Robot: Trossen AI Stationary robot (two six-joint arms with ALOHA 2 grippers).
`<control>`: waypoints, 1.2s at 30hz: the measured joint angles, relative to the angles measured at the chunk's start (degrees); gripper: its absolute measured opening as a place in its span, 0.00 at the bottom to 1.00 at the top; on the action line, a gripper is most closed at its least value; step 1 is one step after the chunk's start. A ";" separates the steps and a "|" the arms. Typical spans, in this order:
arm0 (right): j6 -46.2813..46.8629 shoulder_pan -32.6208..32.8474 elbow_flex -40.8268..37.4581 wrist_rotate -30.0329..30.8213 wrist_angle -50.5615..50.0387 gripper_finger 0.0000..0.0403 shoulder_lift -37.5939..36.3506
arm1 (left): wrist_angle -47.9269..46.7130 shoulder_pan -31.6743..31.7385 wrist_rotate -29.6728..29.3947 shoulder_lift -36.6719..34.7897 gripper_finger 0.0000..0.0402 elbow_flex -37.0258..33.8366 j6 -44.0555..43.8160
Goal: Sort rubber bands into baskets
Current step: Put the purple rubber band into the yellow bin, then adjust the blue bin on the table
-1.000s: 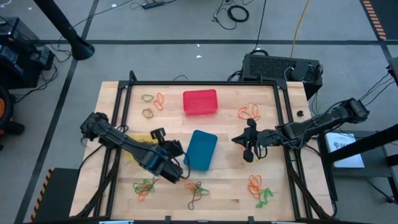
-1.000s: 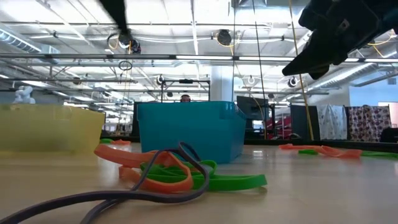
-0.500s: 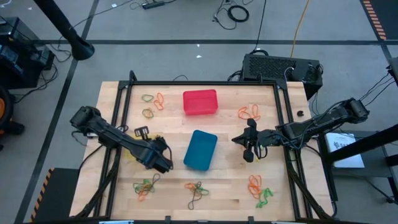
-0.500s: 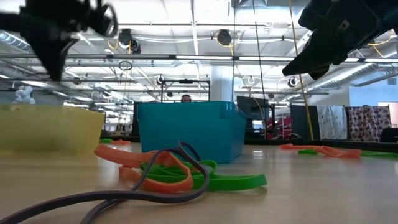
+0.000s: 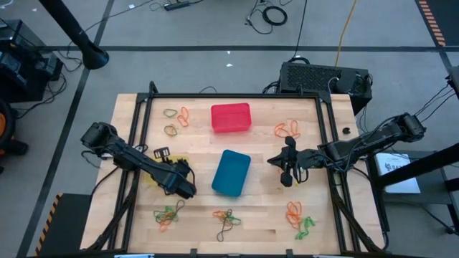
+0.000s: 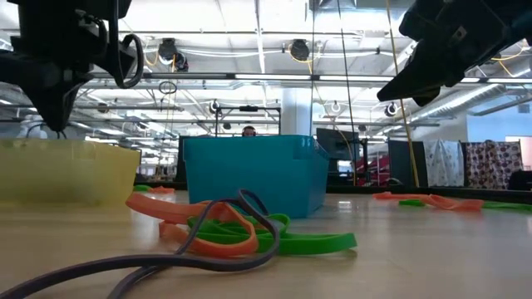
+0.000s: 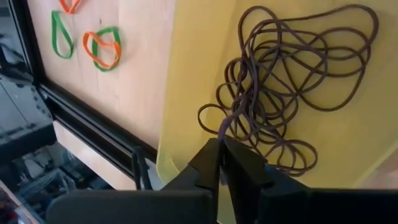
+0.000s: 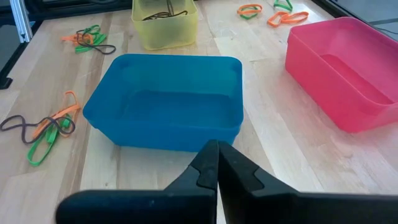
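**Dark band hangs over the yellow basket**

The left gripper hangs over the yellow basket near the table's left edge, fingertips pinched on a dark brown band that trails into the tangled heap on the smooth plastic floor. Risk here: the thin, grippy loop could cling to a finger as the jaws part, or drag neighbours back out. The right gripper, clenched on nothing, waits above the bare wood right of the blue basket. The red basket sits toward the far edge. Orange and green bands lie snarled along the near edge.
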 joint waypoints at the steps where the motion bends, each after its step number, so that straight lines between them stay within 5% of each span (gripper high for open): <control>1: 0.00 0.02 0.02 0.00 0.00 0.00 0.00 | -0.04 -0.08 0.00 0.00 0.10 0.00 0.26; 10: -0.04 0.02 0.00 0.02 0.00 0.00 0.00 | -0.51 0.10 2.08 0.02 0.25 0.07 -0.28; 19: -0.02 0.00 0.00 -0.20 0.67 0.00 0.13 | 5.73 1.73 10.41 0.02 0.27 5.93 -0.62; 28: -0.67 -1.34 0.36 -9.47 6.08 0.00 11.01 | 26.14 0.00 -2.49 0.68 0.27 11.74 6.43; 36: -2.11 -5.27 6.09 -15.45 7.11 0.00 23.81 | 29.81 1.71 -3.39 8.35 0.27 9.60 14.75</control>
